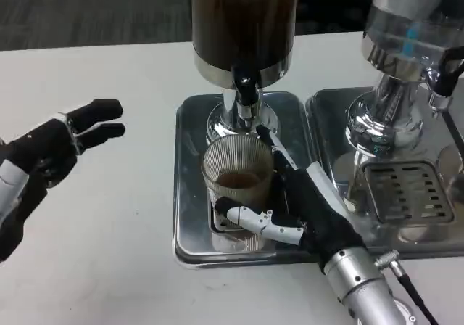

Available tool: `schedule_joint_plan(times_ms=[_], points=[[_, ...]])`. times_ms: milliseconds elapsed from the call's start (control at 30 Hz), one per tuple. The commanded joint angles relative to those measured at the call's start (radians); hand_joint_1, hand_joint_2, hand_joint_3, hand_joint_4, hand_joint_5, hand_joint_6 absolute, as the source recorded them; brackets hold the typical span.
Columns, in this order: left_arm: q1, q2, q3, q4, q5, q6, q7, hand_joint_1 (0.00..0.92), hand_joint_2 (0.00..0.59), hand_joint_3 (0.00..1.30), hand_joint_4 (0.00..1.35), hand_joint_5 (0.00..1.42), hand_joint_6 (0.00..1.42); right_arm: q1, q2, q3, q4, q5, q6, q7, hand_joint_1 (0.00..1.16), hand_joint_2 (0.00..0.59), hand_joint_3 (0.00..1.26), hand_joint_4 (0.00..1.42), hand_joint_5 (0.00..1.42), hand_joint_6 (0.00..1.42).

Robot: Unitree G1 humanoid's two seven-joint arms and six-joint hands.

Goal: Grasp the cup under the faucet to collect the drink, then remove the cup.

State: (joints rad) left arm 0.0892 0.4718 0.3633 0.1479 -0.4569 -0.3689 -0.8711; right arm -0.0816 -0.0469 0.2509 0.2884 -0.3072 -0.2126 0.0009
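One ribbed cup point(238, 183) sits gripped in the right hand point(293, 209), under the faucet point(245, 93).

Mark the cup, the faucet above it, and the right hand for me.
cup point(237, 167): head view, ribbed glass wall above the drink.
faucet point(246, 93): head view, black tap spout under the dark dispenser.
right hand point(308, 209): head view, black back of the hand beside the cup.

I see the cup point(237, 187), a clear ribbed glass tumbler, standing upright on the steel drip tray point(190, 194) directly below the black faucet point(245, 91) of the dark drink dispenser point(244, 20). A shallow layer of brown drink sits inside it. The right robot hand point(290, 209) wraps around its side.
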Motion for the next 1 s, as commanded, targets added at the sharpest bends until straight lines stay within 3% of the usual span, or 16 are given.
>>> schedule_joint_plan(times_ms=[33,233,367,533,767,1000], points=[[0.020,0.017,0.003,-0.009,0.007,0.015,0.009,0.000,0.140,0.25,0.15,0.18,0.09,-0.036,0.011,0.007,0.056,0.007,-0.011,-0.001,0.67,0.184,0.00,0.00,0.03,0.11],[0.023,0.024,0.005,-0.007,0.008,0.023,0.010,0.000,0.141,0.25,0.16,0.18,0.09,-0.068,0.016,0.007,0.123,0.018,-0.050,-0.008,0.67,0.186,0.00,0.00,0.04,0.13],[-0.009,0.022,-0.030,0.025,0.024,0.042,-0.002,0.000,0.141,0.25,0.16,0.19,0.09,-0.081,0.021,0.003,0.159,0.015,-0.061,-0.032,0.68,0.183,0.00,0.00,0.11,0.17],[-0.093,0.004,-0.082,0.109,0.045,0.061,0.003,0.000,0.142,0.25,0.16,0.19,0.09,-0.079,0.019,0.003,0.167,-0.012,-0.058,-0.081,0.69,0.182,0.00,0.02,0.18,0.21],[-0.246,-0.041,-0.157,0.289,0.102,0.049,0.012,0.000,0.143,0.25,0.15,0.19,0.09,-0.080,0.024,0.004,0.184,-0.026,-0.059,-0.118,0.70,0.189,0.02,0.16,0.28,0.32],[-0.330,-0.059,-0.183,0.430,0.144,0.017,0.018,0.000,0.143,0.25,0.15,0.19,0.10,-0.078,0.031,-0.004,0.206,-0.025,-0.083,-0.159,0.70,0.187,0.08,0.21,0.34,0.36]])
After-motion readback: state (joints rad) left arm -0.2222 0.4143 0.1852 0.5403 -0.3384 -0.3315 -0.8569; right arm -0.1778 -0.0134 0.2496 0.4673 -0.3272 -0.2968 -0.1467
